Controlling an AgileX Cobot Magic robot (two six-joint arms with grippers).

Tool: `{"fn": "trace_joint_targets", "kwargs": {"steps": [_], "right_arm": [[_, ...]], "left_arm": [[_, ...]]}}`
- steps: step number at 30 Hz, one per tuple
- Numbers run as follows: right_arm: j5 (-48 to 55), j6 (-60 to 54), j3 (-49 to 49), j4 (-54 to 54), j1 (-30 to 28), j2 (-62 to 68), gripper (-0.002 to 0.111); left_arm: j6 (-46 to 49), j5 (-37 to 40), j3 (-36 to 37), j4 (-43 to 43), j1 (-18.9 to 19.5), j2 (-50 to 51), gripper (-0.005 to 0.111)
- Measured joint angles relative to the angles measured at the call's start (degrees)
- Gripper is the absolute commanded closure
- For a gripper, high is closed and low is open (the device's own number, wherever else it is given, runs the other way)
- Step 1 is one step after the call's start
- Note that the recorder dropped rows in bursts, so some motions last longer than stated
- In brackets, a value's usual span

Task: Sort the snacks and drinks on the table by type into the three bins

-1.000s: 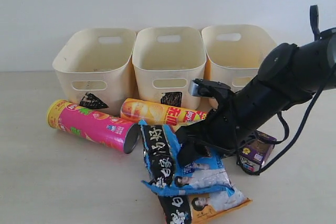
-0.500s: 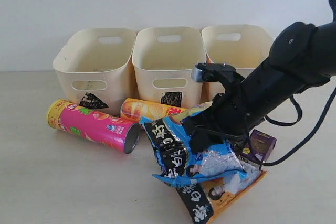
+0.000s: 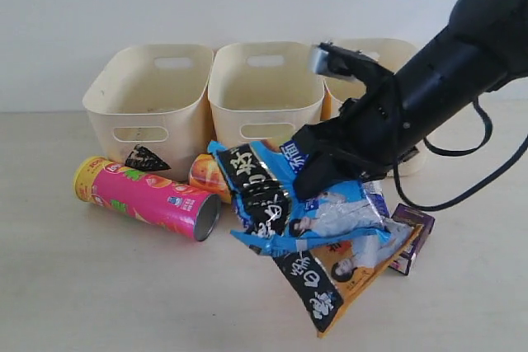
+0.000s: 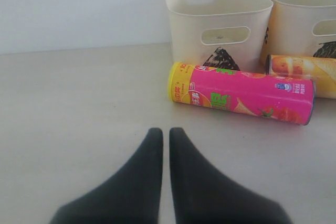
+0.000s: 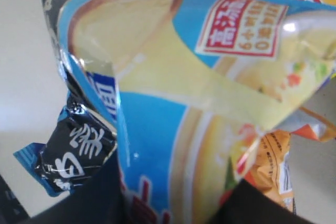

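The right gripper (image 3: 312, 172) pinches the blue bag (image 3: 272, 204) at frame centre, before the bins (image 3: 264, 109); the left gripper (image 4: 166, 136) sits pressed together.

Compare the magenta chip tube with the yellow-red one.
The magenta tube sits before the triangle bin, in plain view; the yellow-red tube sits before the middle bin, mostly hidden behind the blue bag. Both lie on their sides on the table.
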Motion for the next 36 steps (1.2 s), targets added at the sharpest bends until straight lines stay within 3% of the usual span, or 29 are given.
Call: {"fn": "trace_joint_targets", "kwargs": {"steps": [6,20,24,27,28,29,36], "right_arm": [[3.50,-0.42,0.54,1.78,-5.44,0.00,0.109],[4.95,-9.31,1.21,10.81,-3.80,11.03,0.107],[3.74,-10.67,1.21,11.20,-3.80,12.12,0.087],[3.64,-10.90,1.21,11.08,-3.80,12.12,0.062],[3.64,-10.90,1.21,11.08,-3.80,12.12,0.046],[3.63,-11.16,1.21,10.97,-3.80,12.12,0.041],[4.39,-11.23,-0.16,10.48,-3.80,12.12,0.045]], "left_arm": [[0.00,0.00,0.00,0.00,0.00,0.00,0.103],[0.00,0.00,0.00,0.00,0.00,0.00,0.103],[0.00,0.00,0.00,0.00,0.00,0.00,0.103],[0.00,0.00,0.00,0.00,0.00,0.00,0.103],[0.00,0.00,0.00,0.00,0.00,0.00,0.103],[0.00,0.00,0.00,0.00,0.00,0.00,0.103],[0.00,0.00,0.00,0.00,0.00,0.00,0.103]]}}
